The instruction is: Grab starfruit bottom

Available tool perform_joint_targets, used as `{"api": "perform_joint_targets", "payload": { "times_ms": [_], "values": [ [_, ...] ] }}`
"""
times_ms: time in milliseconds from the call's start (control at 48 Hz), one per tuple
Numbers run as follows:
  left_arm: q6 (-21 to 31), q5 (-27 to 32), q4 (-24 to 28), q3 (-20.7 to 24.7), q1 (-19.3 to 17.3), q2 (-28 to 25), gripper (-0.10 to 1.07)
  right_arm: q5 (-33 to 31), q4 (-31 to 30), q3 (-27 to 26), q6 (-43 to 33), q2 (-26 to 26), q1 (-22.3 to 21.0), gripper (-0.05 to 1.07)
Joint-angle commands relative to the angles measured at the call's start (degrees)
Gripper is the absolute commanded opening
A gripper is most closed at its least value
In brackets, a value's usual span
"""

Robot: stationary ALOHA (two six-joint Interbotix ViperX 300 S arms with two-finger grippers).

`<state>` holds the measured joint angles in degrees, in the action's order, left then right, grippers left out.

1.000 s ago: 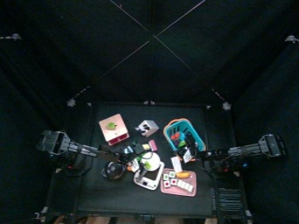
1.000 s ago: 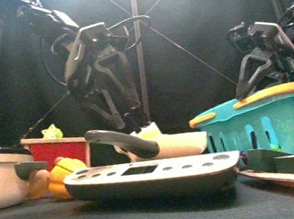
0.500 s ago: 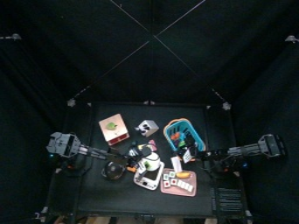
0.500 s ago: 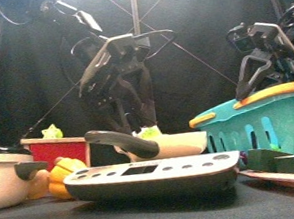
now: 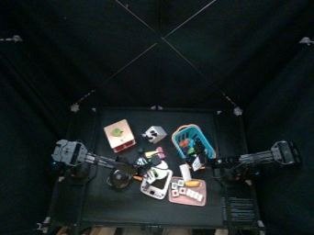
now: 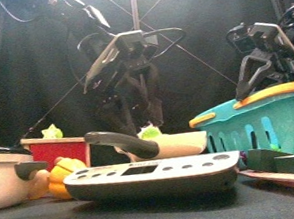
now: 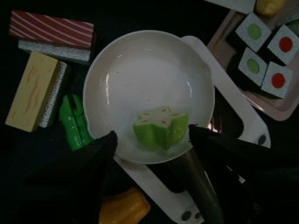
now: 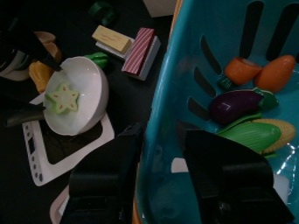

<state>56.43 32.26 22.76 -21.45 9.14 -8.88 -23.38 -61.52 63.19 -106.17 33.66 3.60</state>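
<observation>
The starfruit (image 7: pixel 159 129) is a green star-shaped slice lying in a white pan (image 7: pixel 122 79). It also shows in the right wrist view (image 8: pixel 61 98), the top view (image 5: pixel 156 167) and the front view (image 6: pixel 147 133). My left gripper (image 7: pixel 158 161) hangs open just above the pan, one jaw on each side of the starfruit, not touching it. In the top view the left gripper (image 5: pixel 134 170) is at the pan's left edge. My right gripper (image 8: pixel 176 175) is open over the rim of the teal basket (image 8: pixel 222 52) and rests at the table's right (image 5: pixel 211 169).
The teal basket (image 5: pixel 193 140) holds toy vegetables (image 8: pixel 239 109). A pink tray of sushi pieces (image 7: pixel 263 52) lies beside the pan. A red-topped slab (image 7: pixel 52 31), a yellow block (image 7: pixel 35 87) and a green piece (image 7: pixel 73 122) lie close by. A grey scale (image 6: pixel 151 173) and a pot (image 6: pixel 3 174) stand at the front.
My left arm has moved right and down over the white pan, bringing its open jaws to the starfruit. The right arm has not moved.
</observation>
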Motion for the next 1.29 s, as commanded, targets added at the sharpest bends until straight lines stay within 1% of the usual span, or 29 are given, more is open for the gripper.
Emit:
{"api": "perform_joint_targets", "payload": {
  "times_ms": [0, 333, 708, 1000, 1271],
  "values": [
    [0.0, -0.18, -0.09, 1.58, 0.09, 0.0, 0.99, 0.09, -0.18, -0.62, 0.0, 0.18, -0.18, 0.75],
    [0.09, -2.11, -0.26, 1.93, -0.09, -1.49, 0.99, 0.09, -0.18, -0.62, 0.0, 0.0, -0.18, 0.75],
    [0.09, -5.54, -0.97, 1.93, -0.35, -3.16, 0.99, 0.09, -0.18, -0.62, 0.0, -1.49, -0.18, 0.75],
    [0.09, -5.36, -2.55, 1.67, -0.44, -3.16, 0.98, 0.18, -0.18, -0.62, 0.0, -1.41, -0.18, 0.75],
    [0.09, -5.19, -2.64, 1.49, -0.44, -3.43, 0.97, 0.09, -0.18, -0.62, 0.0, -1.49, -0.18, 0.75]
  ]
}}
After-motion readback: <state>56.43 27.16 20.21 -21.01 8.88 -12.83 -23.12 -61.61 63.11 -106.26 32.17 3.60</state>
